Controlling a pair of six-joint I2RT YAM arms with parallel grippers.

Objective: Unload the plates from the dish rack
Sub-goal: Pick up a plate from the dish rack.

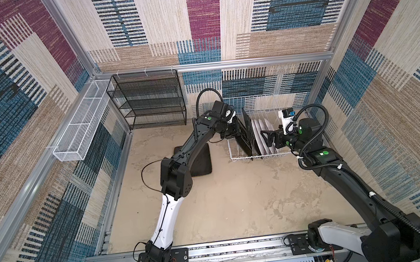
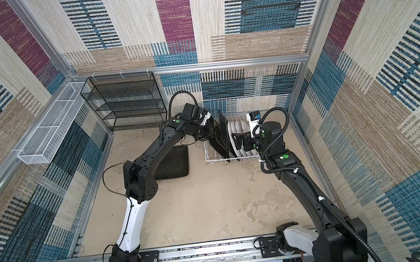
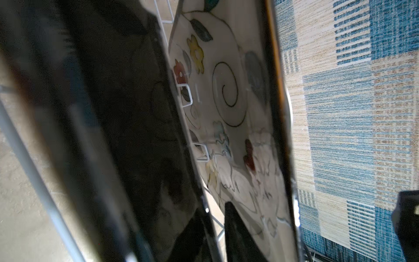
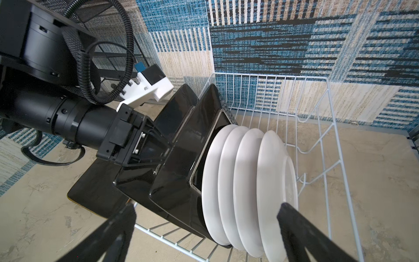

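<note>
the left end effector (image 1: 235, 132) sits at the top edge of the outermost square plate (image 1: 243, 145), the plate nearest it in the dish rack (image 1: 234, 158). its jaws are narrow. in the left wrist view a dark finger (image 3: 235, 229) lies over a cream face with flowers and a swirl, and a thin plate rim runs just beside it. whether the jaws pinch that rim i cannot tell.

beyond this end effector more square plates (image 4: 204, 140) stand on edge, glossy black. past them are four round white plates (image 4: 247, 181) in the same row of the rack.

the right end effector (image 4: 206, 207) faces the row from the opposite side, its jaws wide apart and closed on nothing. the round white plates stand straight ahead of it, framed by its two fingers in the right wrist view. whether a finger touches one i cannot tell. the rack's taller grid side lies beyond both end effectors, by the far wall.

behind the left end effector, under its forearm, a lone plate (image 1: 202, 163) lies flat on the counter (image 1: 236, 202), black side up.
</note>
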